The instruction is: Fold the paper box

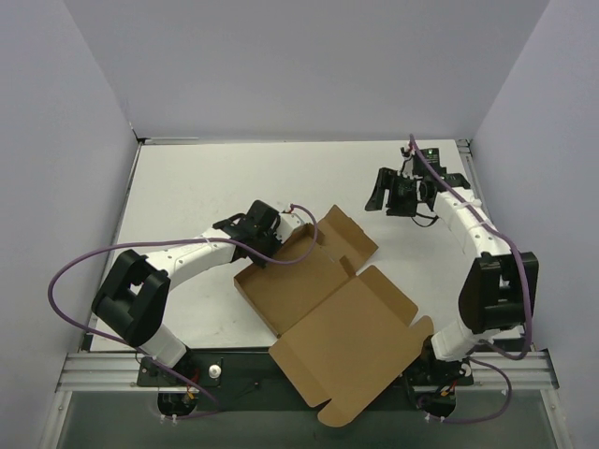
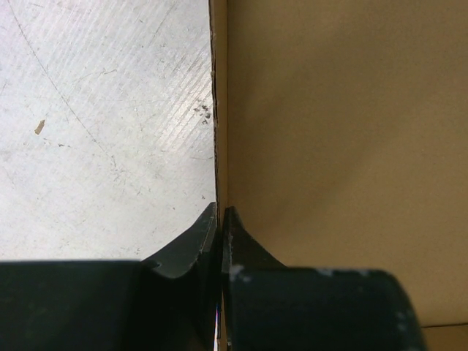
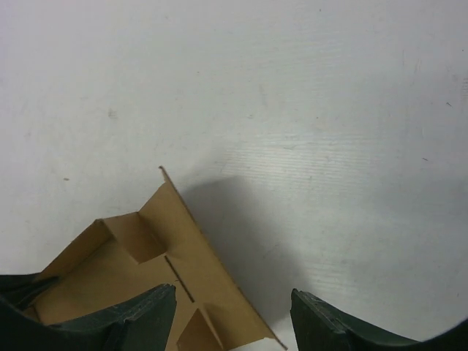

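The left fingers (image 2: 196,243) are pinched shut on an upright wall edge of the paper box (image 1: 314,285), which is laid partly folded at mid tabletop (image 1: 187,182), one broad flap overhanging the near edge; the right fingers (image 3: 142,318) are held wide apart, nothing gripped, far right.

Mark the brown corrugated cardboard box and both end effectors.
brown corrugated cardboard box (image 1: 348,344): top view, on its big open flap.
left end effector (image 2: 221,213): left wrist view, between fingertips pinching a box wall.
right end effector (image 3: 232,296): right wrist view, gap between open fingertips.
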Motion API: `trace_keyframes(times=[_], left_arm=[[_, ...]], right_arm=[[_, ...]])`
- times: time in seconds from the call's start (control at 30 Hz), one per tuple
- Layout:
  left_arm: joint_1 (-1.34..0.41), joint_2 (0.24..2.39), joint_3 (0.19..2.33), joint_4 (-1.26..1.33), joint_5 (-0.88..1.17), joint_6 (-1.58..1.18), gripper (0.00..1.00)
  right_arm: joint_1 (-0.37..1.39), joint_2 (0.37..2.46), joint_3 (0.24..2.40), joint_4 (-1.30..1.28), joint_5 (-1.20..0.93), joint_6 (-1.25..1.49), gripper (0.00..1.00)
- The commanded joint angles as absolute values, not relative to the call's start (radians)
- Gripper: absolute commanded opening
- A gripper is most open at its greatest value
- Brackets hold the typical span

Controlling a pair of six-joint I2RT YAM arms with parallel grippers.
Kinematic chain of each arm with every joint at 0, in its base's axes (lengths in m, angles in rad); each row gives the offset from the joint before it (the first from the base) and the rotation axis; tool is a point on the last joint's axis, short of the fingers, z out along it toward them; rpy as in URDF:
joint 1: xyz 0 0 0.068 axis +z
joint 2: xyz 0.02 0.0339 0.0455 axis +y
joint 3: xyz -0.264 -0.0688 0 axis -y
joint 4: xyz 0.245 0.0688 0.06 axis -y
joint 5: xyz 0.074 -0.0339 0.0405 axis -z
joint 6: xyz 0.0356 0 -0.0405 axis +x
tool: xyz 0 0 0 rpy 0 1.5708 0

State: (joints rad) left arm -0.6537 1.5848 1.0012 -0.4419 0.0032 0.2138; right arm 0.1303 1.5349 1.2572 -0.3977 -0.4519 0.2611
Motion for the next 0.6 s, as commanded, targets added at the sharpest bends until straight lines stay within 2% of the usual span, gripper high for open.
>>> trace_keyframes(times=[0.0, 0.13, 0.3, 0.4, 0.43, 0.57], left_arm=[[-0.660, 1.568, 1.032, -0.413, 0.021, 0.218, 0.00], [-0.660, 1.566, 1.031, -0.411, 0.018, 0.221, 0.00], [-0.661, 1.563, 1.031, -0.411, 0.012, 0.222, 0.00], [-0.661, 1.562, 1.031, -0.411, 0.012, 0.222, 0.00], [-0.661, 1.563, 1.032, -0.411, 0.012, 0.222, 0.00], [-0.660, 1.562, 1.032, -0.416, 0.008, 0.224, 0.00]], right_arm=[[0.117, 1.673, 1.324, -0.385, -0.402, 0.233, 0.63], [0.110, 1.839, 1.374, -0.373, -0.426, 0.206, 0.62], [0.117, 1.949, 1.371, -0.347, -0.549, 0.181, 0.61], [0.129, 1.966, 1.344, -0.339, -0.646, 0.143, 0.61], [0.133, 1.970, 1.332, -0.342, -0.758, 0.105, 0.61], [0.161, 1.941, 1.273, -0.341, -0.945, 0.051, 0.61]])
